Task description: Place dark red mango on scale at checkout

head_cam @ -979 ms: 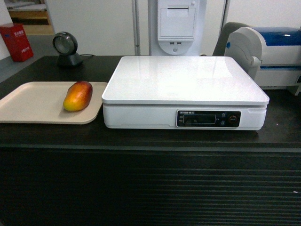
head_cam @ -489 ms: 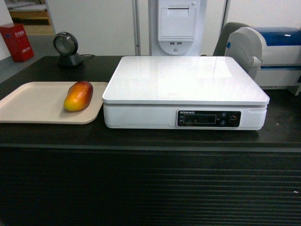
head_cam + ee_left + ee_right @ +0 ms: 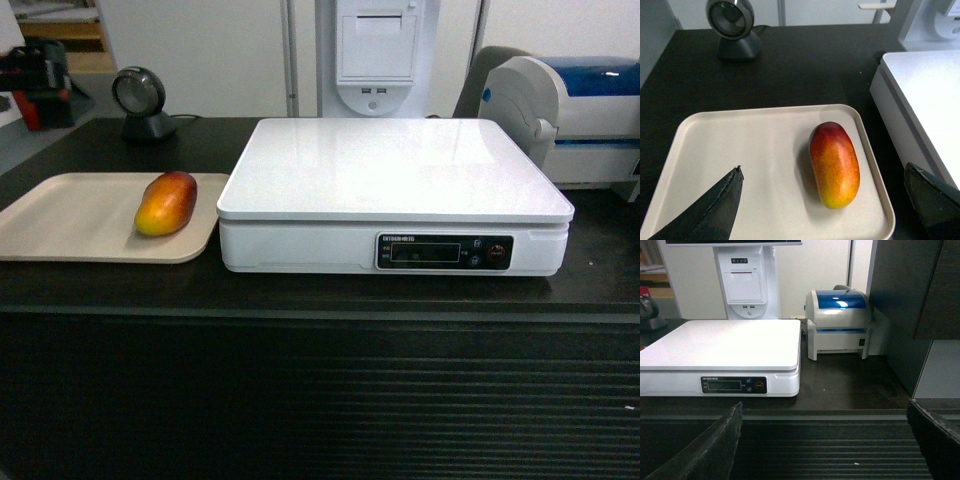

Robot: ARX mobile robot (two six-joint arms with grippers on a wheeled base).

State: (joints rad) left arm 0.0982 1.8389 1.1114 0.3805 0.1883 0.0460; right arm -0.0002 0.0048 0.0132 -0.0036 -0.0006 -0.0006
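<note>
The dark red mango [image 3: 166, 203] lies on its side on a flat beige tray [image 3: 60, 215], left of the white scale [image 3: 390, 180] on the black-topped checkout [image 3: 320, 400]. The scale's platform is bare. In the left wrist view my left gripper [image 3: 822, 169] hangs open above the tray [image 3: 740, 145]. The mango [image 3: 834, 165] lies well ahead of its widely spread fingers [image 3: 725, 200], apart from both. My right gripper [image 3: 825, 404] is open and holds nothing, in front of the checkout's slatted front [image 3: 840, 450], below and right of the scale [image 3: 725, 345].
A round black scanner [image 3: 140, 100] stands behind the tray. A grey-and-blue label printer [image 3: 580, 110] sits right of the scale, a white terminal [image 3: 375, 50] behind it. A dark part of my left arm [image 3: 35, 70] shows at the head view's upper left.
A dark part of the left arm has come into the head view's upper left, covering the red box there. Mango, tray and scale have not moved.
</note>
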